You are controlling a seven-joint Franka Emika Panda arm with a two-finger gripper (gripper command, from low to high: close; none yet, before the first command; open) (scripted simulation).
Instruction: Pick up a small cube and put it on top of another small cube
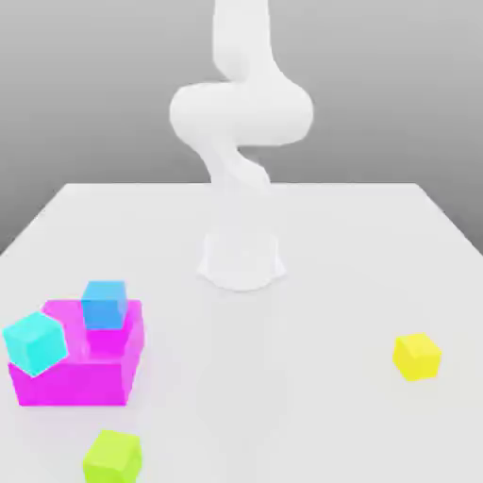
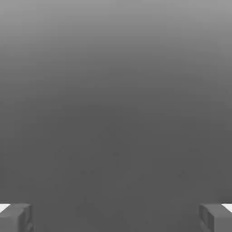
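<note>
The small lime-green cube (image 1: 112, 457) sits on the white table near its front edge, on the exterior view's left. A small blue cube (image 1: 104, 305) and a small cyan cube (image 1: 36, 342) rest on a large magenta block (image 1: 75, 377) just behind it. A small yellow cube (image 1: 417, 357) lies alone on the exterior view's right. In the hand view my gripper (image 2: 116, 218) is open, its grey fingertips (image 2: 16, 217) standing far apart with nothing between them, facing a plain grey backdrop.
The white arm (image 1: 241, 113) rises from its round base (image 1: 241, 259) at the middle of the table (image 1: 283, 396) and curves upward out of the picture. Bare table stretches between the magenta block and the yellow cube.
</note>
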